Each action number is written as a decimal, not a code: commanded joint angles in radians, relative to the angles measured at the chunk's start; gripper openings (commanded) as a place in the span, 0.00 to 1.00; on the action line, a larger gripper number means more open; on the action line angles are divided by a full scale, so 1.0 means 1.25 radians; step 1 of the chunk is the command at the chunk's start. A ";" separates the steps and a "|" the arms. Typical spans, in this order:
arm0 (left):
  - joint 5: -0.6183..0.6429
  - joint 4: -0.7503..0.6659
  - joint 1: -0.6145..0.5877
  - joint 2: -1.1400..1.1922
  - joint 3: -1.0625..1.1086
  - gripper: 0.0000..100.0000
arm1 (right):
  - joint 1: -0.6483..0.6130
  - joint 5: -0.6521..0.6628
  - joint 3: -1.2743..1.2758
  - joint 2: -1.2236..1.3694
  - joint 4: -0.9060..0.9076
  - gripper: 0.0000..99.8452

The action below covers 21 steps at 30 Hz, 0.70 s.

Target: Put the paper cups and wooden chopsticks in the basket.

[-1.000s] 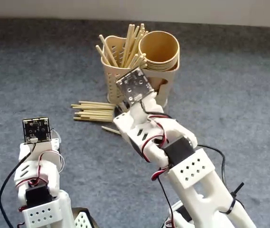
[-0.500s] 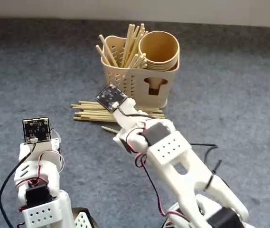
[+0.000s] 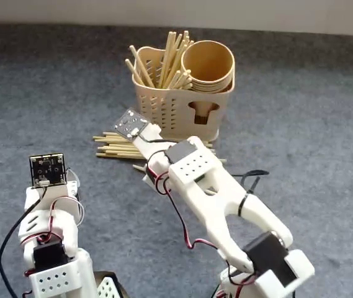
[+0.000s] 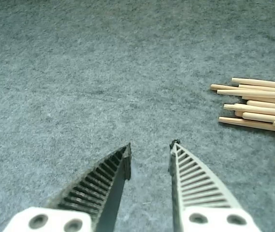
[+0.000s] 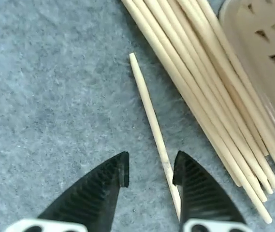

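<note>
A cream slotted basket [image 3: 164, 112] stands on the grey carpet at the back. Stacked paper cups [image 3: 208, 62] and several upright chopsticks [image 3: 164, 56] are inside it. A bundle of wooden chopsticks [image 3: 121, 145] lies flat in front of the basket, also seen in the bundle [image 5: 209, 92]. One loose chopstick [image 5: 149, 116] lies apart from it. My right gripper [image 5: 150, 170] is open just above the carpet, with that loose chopstick between its fingers, close to one fingertip. My left gripper [image 4: 151, 146] is open over bare carpet, some way from the chopstick ends [image 4: 253, 104].
The basket wall [image 5: 258, 43] rises just beyond the bundle, close to my right gripper. The right arm [image 3: 207, 186] stretches diagonally across the middle of the carpet. Open carpet lies to the left and right of the basket.
The right arm has swung from in front of the basket to the left and down, over the chopsticks on the carpet. The left arm has not moved.
</note>
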 commanded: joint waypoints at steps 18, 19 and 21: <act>0.004 0.004 -0.002 -0.010 0.015 0.14 | -0.002 0.074 -0.055 0.198 -0.084 0.13; 0.004 0.004 -0.002 -0.010 0.015 0.14 | -0.002 0.074 -0.056 0.207 -0.084 0.11; 0.004 0.004 -0.002 -0.010 0.015 0.14 | -0.002 0.074 -0.056 0.218 -0.084 0.06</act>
